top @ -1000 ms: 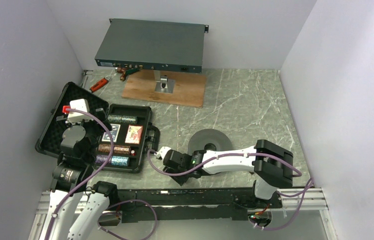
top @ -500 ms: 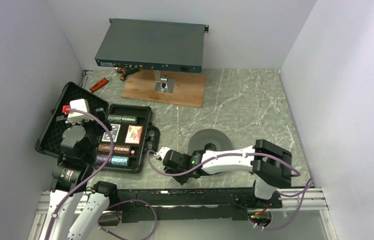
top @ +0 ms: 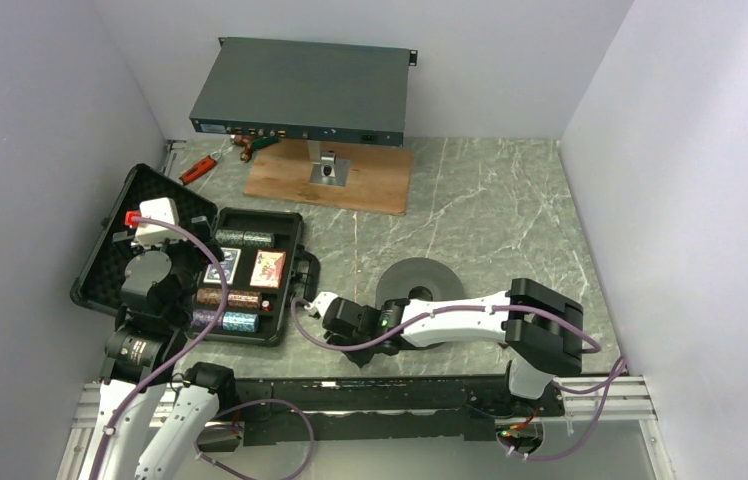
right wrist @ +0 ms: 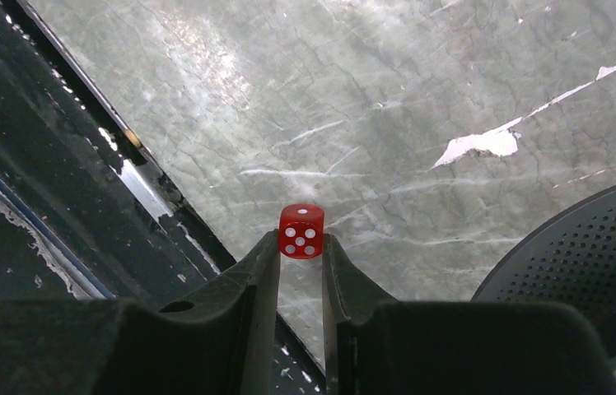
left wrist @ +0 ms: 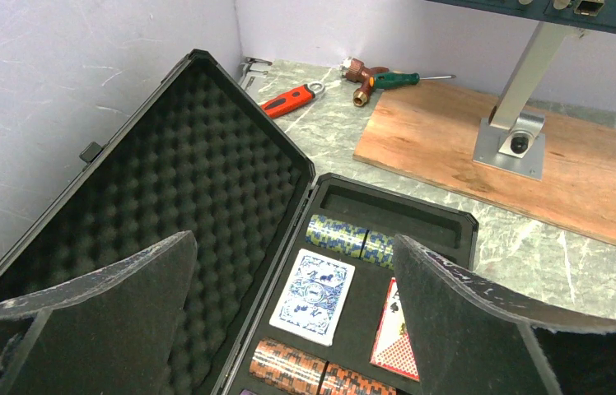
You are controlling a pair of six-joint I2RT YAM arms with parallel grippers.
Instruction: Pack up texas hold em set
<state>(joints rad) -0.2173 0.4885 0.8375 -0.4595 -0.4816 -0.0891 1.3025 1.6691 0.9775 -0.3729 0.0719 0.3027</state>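
top view: right gripper (top: 318, 304) low on the table (top: 490, 220) beside the open case (top: 293, 262), nudged toward it.
left wrist: left gripper (left wrist: 288, 247) spread wide, empty, above decks (left wrist: 315, 295) and chips (left wrist: 346, 237) in the case.
right wrist: fingers (right wrist: 259, 271) have closed on the die (right wrist: 302, 231), pinched at their tips; ready to carry over, i'd say.

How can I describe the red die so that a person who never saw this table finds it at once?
Start at the open black case on the table's left. Just right of it, near the front edge, the right gripper pinches the red die. It is a tiny red cube with white dots, unlike the big dark ring beside it.
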